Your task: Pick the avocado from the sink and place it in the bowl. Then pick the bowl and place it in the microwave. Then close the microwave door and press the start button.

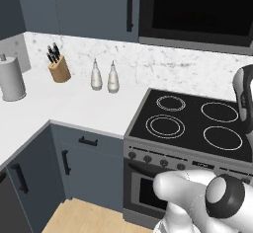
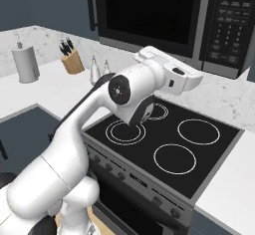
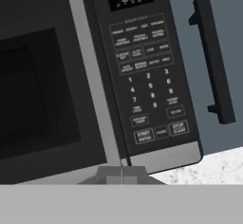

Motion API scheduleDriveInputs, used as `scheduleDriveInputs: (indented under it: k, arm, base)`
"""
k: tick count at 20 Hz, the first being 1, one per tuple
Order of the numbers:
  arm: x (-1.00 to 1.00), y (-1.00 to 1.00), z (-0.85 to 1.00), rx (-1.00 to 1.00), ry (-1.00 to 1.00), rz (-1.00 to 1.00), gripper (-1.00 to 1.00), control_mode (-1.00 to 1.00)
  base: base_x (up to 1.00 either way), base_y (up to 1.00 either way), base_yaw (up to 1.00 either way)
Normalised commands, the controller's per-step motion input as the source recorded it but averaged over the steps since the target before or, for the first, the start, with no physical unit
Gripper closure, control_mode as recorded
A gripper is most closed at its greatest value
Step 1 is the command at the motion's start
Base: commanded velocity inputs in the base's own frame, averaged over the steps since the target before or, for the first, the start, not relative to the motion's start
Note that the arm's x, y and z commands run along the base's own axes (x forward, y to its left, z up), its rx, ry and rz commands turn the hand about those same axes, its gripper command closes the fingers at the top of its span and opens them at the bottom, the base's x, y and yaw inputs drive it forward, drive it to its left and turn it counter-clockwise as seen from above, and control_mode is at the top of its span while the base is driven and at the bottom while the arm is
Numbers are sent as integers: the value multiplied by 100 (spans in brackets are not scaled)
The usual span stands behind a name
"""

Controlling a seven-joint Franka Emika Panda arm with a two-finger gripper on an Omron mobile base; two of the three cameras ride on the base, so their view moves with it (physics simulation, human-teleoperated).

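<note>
The microwave sat up top in the right base view with its door shut flat, over the stove that took up the middle. In the hand view the keypad ran down the centre, start button low. The gripper was fully closed, holding nothing.

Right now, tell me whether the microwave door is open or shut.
Shut. The microwave door lies flush with the control panel, with no gap between them.
</note>
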Motion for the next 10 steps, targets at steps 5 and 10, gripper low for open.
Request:
scheduleDriveInputs:
  k: [5, 10]
  arm:
    - [17, -34, 0, 1, 0, 0, 100, -100]
    - [7, -28, 0, 1, 0, 0, 100, -100]
  base:
    - [0, 0, 0]
    - [0, 0, 0]
